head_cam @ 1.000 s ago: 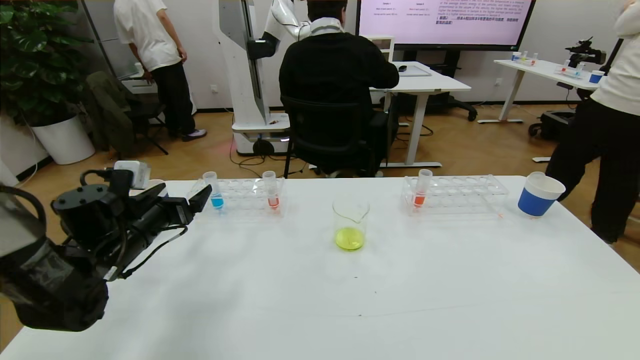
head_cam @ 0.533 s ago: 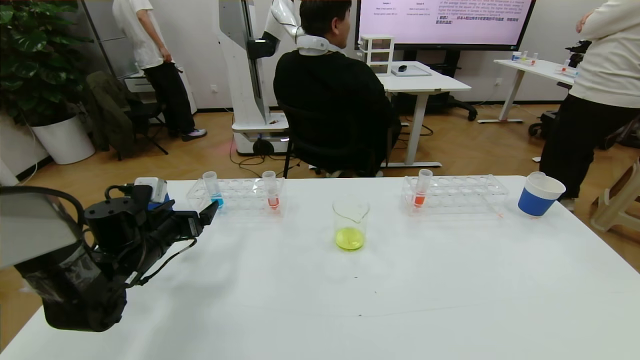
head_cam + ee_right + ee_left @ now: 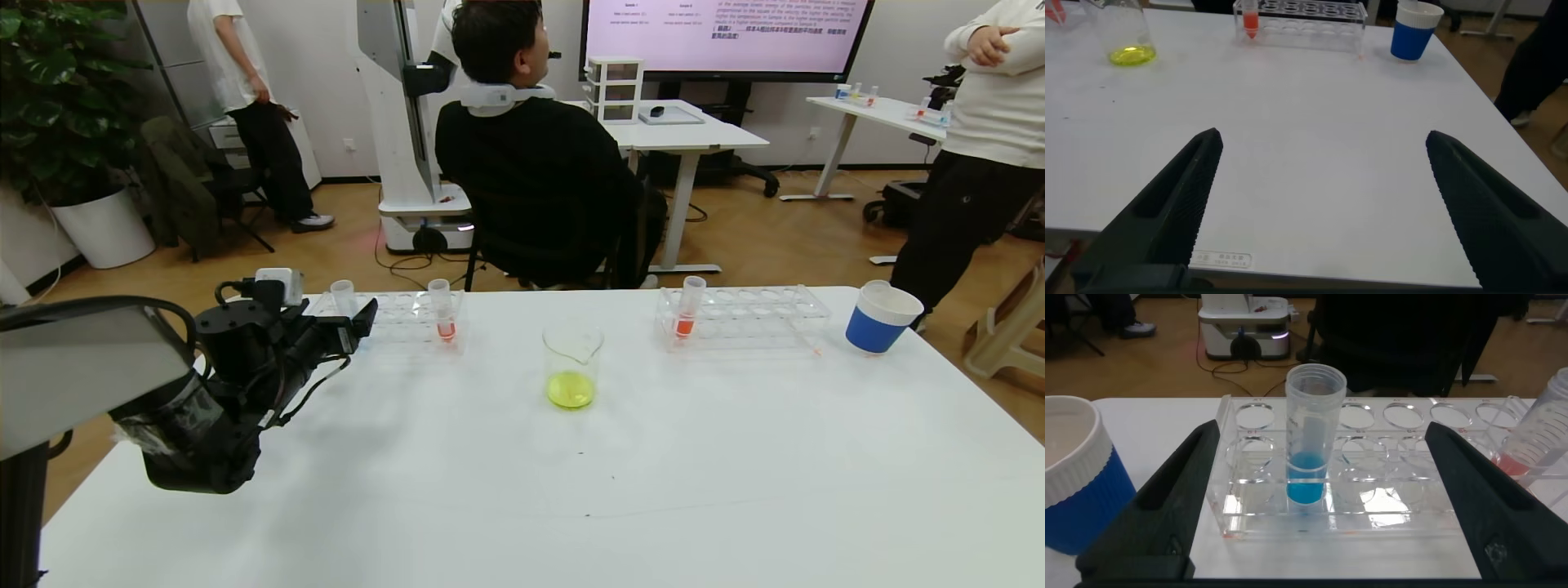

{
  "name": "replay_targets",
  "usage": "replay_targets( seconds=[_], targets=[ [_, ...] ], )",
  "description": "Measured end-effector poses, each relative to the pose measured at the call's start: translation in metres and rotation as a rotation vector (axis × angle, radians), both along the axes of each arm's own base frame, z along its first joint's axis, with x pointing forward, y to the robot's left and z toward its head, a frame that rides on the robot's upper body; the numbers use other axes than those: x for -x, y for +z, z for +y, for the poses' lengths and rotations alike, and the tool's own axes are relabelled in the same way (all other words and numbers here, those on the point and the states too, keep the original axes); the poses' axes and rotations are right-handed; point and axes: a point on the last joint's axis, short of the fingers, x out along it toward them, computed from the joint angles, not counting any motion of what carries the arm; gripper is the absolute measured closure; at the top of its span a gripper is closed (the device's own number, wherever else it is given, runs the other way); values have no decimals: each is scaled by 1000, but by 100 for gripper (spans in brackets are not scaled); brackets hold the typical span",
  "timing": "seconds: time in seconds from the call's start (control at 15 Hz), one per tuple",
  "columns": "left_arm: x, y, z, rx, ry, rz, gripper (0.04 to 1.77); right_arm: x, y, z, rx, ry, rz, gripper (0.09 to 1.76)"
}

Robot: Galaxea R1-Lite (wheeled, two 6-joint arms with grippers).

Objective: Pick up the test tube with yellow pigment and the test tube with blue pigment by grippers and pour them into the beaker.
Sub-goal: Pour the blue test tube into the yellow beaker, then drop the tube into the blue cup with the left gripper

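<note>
The test tube with blue pigment (image 3: 1313, 433) stands upright in the left clear rack (image 3: 1396, 514). My left gripper (image 3: 1321, 437) is open, with one finger on each side of the tube and not touching it. In the head view the left gripper (image 3: 363, 322) hides the tube's blue liquid and only the tube's top (image 3: 343, 291) shows. The beaker (image 3: 572, 365) stands mid-table with yellow-green liquid in its bottom. No test tube with yellow pigment is in view. My right gripper (image 3: 1323, 139) is open and empty over the table's near right part, out of the head view.
A tube with orange-red liquid (image 3: 443, 310) stands in the left rack (image 3: 408, 314) and another (image 3: 688, 309) in the right rack (image 3: 759, 317). A blue paper cup (image 3: 880, 317) stands at the far right, another (image 3: 1078, 490) beside the left rack. People stand beyond the table.
My left arm has moved forward and to the right towards the left rack, so its open fingers now flank the blue tube. The beaker and racks have not moved.
</note>
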Motion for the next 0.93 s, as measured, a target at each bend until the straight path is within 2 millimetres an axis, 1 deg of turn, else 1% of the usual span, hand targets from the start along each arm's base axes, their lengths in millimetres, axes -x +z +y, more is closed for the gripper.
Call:
replay_targets(
  seconds=[0.2,0.33,0.73,0.8,0.87,0.93],
  targets=[
    [-13,-5,-2,0,-4,-16,6,0,0,0,0,0,0,11],
    [-19,-6,-2,0,11,-26,6,0,0,0,0,1,0,11],
    [-22,-8,-1,-2,19,-30,7,0,0,0,0,0,0,11],
    [-22,-8,-1,-2,20,-30,20,0,0,0,0,0,0,11],
    [-22,-8,-1,-2,21,-33,47,0,0,0,0,0,0,11],
    [-22,-7,-1,-1,21,-34,88,0,0,0,0,0,0,11]
  ],
)
